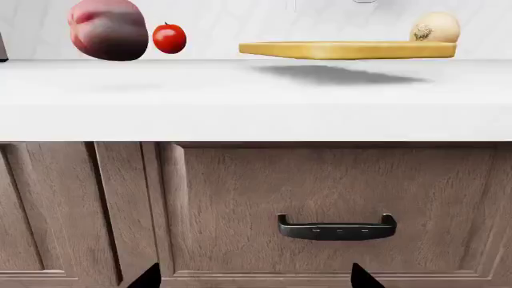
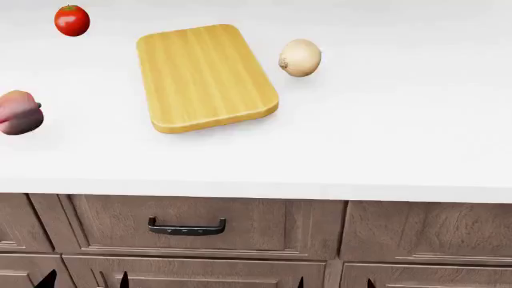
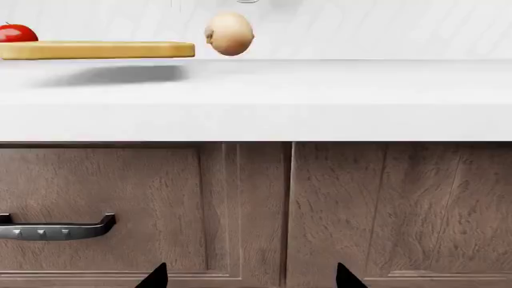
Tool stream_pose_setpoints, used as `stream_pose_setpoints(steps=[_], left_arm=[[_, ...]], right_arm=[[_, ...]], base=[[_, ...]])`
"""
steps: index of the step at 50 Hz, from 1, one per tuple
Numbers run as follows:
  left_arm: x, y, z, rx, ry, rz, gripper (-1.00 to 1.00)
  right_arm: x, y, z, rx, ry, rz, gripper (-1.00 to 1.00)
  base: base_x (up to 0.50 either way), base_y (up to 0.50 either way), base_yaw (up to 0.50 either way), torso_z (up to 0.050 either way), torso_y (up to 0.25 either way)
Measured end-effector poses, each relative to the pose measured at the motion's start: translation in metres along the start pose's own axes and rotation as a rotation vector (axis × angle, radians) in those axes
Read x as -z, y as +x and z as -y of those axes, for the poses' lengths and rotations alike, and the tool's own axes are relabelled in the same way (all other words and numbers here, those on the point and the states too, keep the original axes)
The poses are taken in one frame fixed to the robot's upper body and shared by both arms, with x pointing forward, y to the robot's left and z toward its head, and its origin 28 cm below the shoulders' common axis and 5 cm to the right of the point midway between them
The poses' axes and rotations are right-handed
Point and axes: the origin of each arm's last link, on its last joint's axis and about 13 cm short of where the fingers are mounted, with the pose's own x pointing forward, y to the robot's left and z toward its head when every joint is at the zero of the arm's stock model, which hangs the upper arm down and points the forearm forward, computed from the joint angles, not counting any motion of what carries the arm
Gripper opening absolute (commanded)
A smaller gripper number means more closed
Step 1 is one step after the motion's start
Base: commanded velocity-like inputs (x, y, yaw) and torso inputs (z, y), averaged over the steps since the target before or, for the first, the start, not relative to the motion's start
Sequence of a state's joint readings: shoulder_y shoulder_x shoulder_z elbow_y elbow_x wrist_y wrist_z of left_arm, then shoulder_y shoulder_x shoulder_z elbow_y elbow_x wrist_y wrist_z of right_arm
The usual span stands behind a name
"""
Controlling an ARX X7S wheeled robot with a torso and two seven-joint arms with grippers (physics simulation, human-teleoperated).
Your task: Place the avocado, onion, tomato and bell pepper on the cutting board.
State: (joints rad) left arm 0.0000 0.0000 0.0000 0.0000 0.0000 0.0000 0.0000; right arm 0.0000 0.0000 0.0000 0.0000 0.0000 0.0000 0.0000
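Our cutting board lies bare; onion at three o'clock, tomato at ten; both claws released.

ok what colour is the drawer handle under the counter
Dark, near-black metal handle, clearest in the left wrist view.

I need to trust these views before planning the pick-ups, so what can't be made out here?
- Avocado: in none of the three views, so its place is unknown.
- Bell pepper: cut by the head view's left edge.
- Tomato: in the right wrist view, cut by the frame edge and partly behind the cutting board.
- Both grippers: only dark fingertips at the frames' lower edges; their bodies are out of frame.
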Motion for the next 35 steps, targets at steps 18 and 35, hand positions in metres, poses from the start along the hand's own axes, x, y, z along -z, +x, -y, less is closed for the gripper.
stream_pose_setpoints(steps=[18, 35], left_arm=[[-0.0010, -0.0011, 0.0004, -0.010, 0.005, 0.009, 1.00], [-0.0028, -0.0016, 0.0000, -0.019, 0.010, 0.020, 1.00]], right_arm=[[0.0011, 0.0006, 0.0008, 0.008, -0.008, -0.010, 1.00], [0.0019, 0.0008, -0.0001, 0.008, -0.019, -0.016, 1.00]], base=[[0.00, 0.18, 0.00, 0.000, 0.000], [0.00, 0.49, 0.00, 0.000, 0.000]])
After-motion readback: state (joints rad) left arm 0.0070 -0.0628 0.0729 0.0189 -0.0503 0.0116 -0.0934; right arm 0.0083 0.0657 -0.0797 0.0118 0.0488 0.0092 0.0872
